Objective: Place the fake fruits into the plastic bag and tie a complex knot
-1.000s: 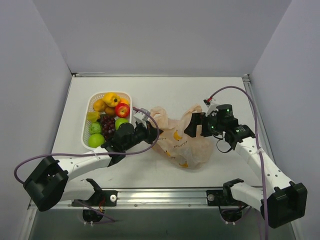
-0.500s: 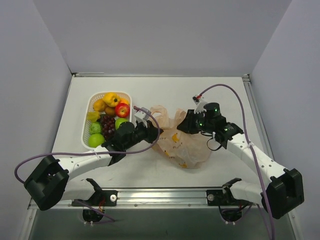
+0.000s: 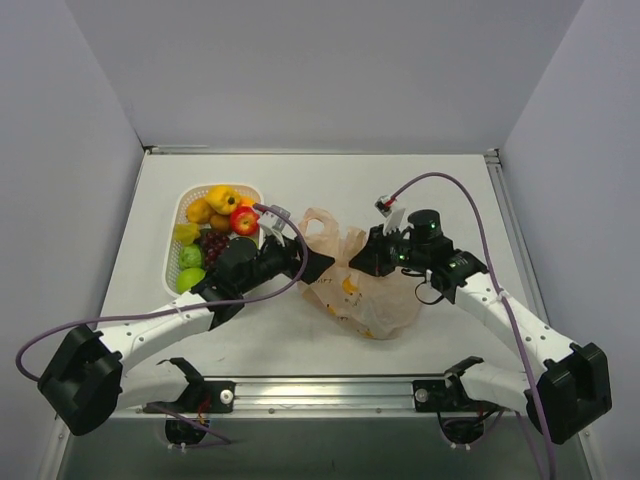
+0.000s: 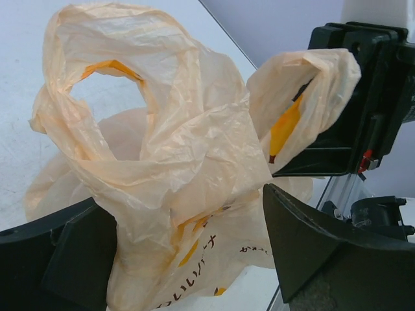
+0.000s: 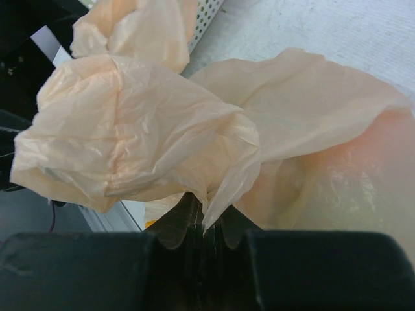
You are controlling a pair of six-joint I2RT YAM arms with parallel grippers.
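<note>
Bag of thin pale-orange plastic sits centre frame: right gripper pinches its right fold, left gripper gapes around its left edge. Glossy fake fruits upper left, nearer left arm.

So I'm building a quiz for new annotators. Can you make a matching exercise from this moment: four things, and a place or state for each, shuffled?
Things:
1. red apple
2. right tool
3. left tool
4. plastic bag

Places or states:
A. open, bag film between its fingers
B. in the white basket
C. shut on a fold of the bag
D. on the table, between the two arms

Pairs: 1-B, 2-C, 3-A, 4-D.
</note>
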